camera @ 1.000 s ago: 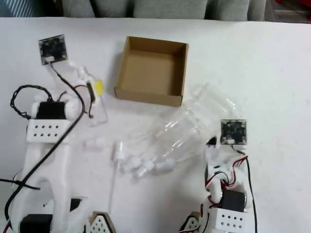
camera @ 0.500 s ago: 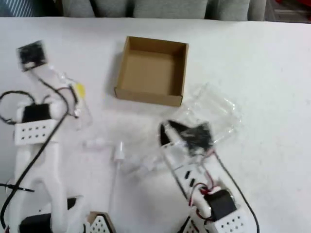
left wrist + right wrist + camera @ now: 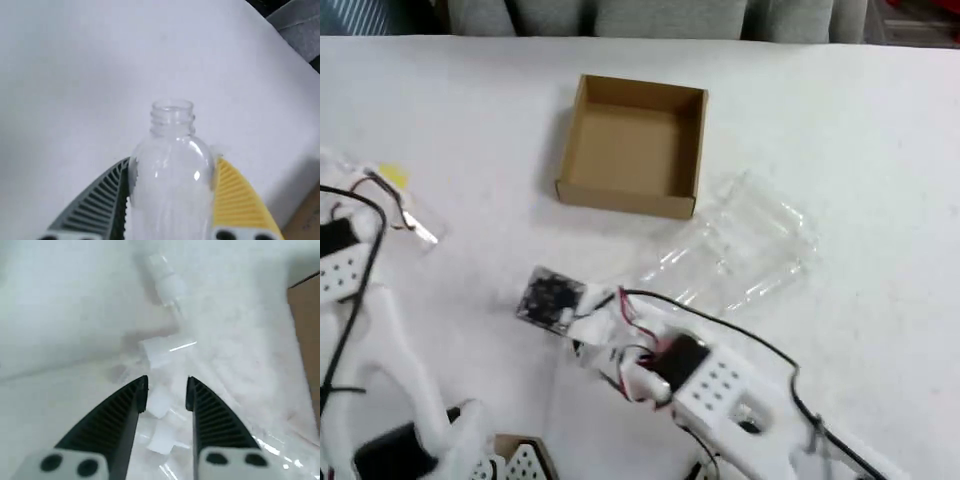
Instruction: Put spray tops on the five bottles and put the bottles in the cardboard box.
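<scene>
Right gripper [image 3: 166, 387] has swung to lower centre, jaws spread above spray tops [image 3: 161, 352]; left gripper [image 3: 172, 167] pinches bottle [image 3: 172, 145] mid-body. Bottle likely light and slick.

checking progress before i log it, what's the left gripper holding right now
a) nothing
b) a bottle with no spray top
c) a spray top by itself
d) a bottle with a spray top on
b: in the left wrist view the left gripper is closed around a clear bottle whose threaded neck is bare and open, with no spray top on it.
</scene>
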Robot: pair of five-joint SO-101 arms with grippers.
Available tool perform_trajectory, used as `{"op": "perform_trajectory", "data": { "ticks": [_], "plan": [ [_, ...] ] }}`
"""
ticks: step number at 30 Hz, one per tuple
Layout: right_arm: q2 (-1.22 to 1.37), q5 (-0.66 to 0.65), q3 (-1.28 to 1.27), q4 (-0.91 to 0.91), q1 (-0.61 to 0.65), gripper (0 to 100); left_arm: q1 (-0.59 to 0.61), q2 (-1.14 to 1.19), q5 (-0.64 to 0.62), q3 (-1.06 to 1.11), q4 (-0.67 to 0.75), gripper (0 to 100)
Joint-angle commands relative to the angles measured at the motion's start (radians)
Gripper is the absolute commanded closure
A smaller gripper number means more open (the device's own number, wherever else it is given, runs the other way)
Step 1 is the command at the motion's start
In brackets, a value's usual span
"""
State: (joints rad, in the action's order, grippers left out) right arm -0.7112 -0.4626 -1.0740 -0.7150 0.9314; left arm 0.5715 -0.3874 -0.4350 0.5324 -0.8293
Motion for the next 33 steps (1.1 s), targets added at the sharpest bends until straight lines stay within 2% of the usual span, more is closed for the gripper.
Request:
{"op": "perform_trajectory", "data": {
  "ticks": [1, 4, 9, 20, 26, 33],
  "plan": [
    [0.082, -0.068, 0.060, 0.077, 0.041, 87.5, 0.042, 0.163, -0.012, -0.210, -0.086, 94],
    [0.131, -0.084, 0.063, 0.171, 0.061, 87.2, 0.056, 0.237, -0.012, -0.295, -0.144, 94],
    [0.265, -0.215, 0.129, 0.216, 0.074, 87.2, 0.070, 0.262, -0.012, -0.313, -0.157, 94],
    [0.573, -0.265, 0.388, 0.220, 0.059, 86.6, 0.071, 0.266, -0.012, -0.310, -0.157, 94],
    [0.687, -0.318, 0.493, 0.213, 0.059, 76.4, 0.071, 0.266, -0.012, -0.310, -0.161, 94],
    [0.842, -0.327, 0.629, 0.211, 0.059, 77.6, 0.071, 0.266, -0.012, -0.310, -0.163, 94]
  ]
}}
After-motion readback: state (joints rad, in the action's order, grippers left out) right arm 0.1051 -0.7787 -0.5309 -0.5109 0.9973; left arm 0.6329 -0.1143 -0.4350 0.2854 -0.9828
